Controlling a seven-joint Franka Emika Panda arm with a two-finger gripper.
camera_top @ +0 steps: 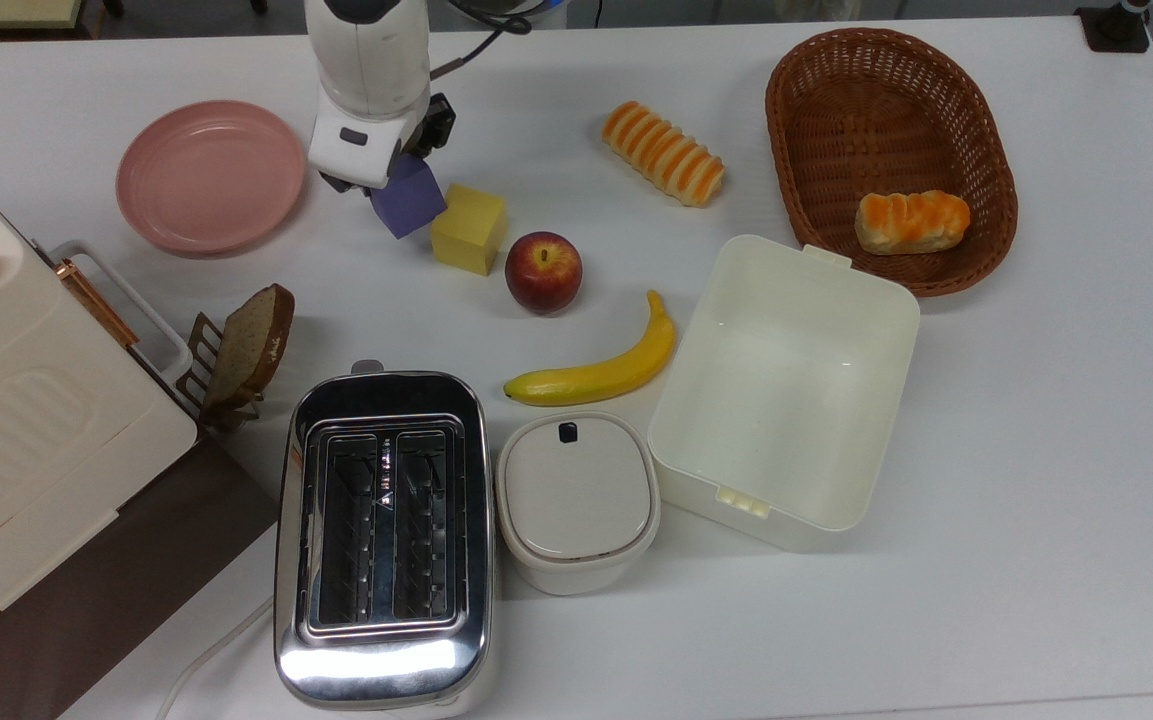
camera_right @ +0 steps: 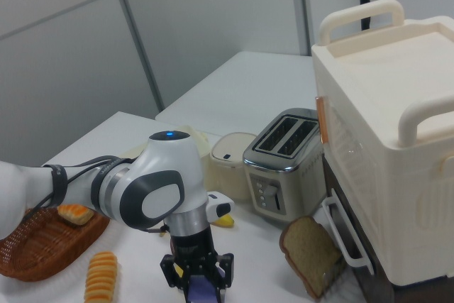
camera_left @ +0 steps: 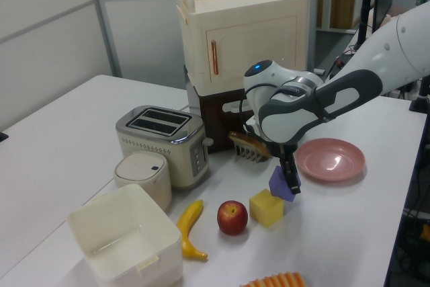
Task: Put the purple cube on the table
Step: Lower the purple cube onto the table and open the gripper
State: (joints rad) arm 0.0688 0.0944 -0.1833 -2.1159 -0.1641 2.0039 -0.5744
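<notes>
Item: purple cube (camera_top: 407, 196), held tilted in the claw (camera_top: 388, 178), which is clamped on its sides; upper centre-left of the top view, between the pink plate (camera_top: 208, 175) and the yellow cube (camera_top: 469, 228). In the top view the purple cube's lower-right corner meets the yellow cube's upper-left edge; in the left view the purple cube (camera_left: 282, 183) sits at the yellow cube's (camera_left: 267, 207) upper right, apparently just touching, and whether its bottom rests on the white counter (camera_top: 1036, 450) cannot be told. Pink plate: bare, upper left of the top view. Red apple (camera_top: 543, 271): just right of the yellow cube in the top view. Banana (camera_top: 598, 369): below the apple. Striped bread roll (camera_top: 663, 152): upper centre. Wicker basket (camera_top: 798, 110): upper right, holding 1 orange bun (camera_top: 911, 221). Open cream box (camera_top: 784, 388), lidded white container (camera_top: 576, 498) and chrome toaster (camera_top: 382, 530): lower half of the top view. Bread slice (camera_top: 249, 343) in a rack: left of centre.
</notes>
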